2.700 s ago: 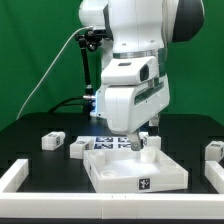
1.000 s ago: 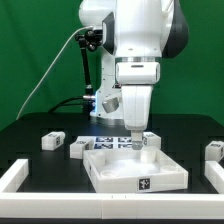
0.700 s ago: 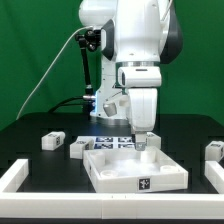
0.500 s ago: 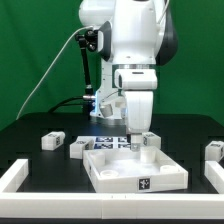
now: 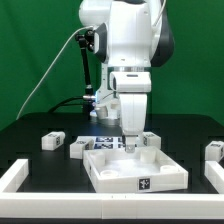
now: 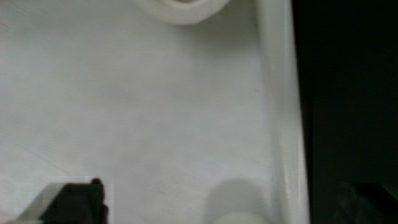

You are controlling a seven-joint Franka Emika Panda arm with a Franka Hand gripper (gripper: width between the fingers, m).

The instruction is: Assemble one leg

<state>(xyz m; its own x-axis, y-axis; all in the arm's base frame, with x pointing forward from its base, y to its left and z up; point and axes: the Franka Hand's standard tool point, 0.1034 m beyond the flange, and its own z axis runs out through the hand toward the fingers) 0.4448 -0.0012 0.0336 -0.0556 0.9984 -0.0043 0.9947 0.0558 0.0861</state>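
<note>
The large white square panel (image 5: 135, 170) lies on the black table in the middle. A small round white socket, part of the panel, stands at the panel's far corner toward the exterior view's right. My gripper (image 5: 130, 143) hangs just over the panel's far edge, beside that socket on the exterior view's left and not holding it. In the wrist view one dark finger (image 6: 75, 200) shows over the bare panel surface (image 6: 143, 110), with nothing between the jaws. A round socket (image 6: 183, 8) shows on the panel.
Loose legs lie at the exterior view's left (image 5: 53, 140) (image 5: 78, 148), and another at the right edge (image 5: 213, 150). The marker board (image 5: 108, 140) lies behind the panel. White rails (image 5: 15, 176) (image 5: 214, 176) border the front corners.
The gripper has turned about its vertical axis and shifted toward the exterior view's left, away from the corner socket. The socket and the panel have stayed in place.
</note>
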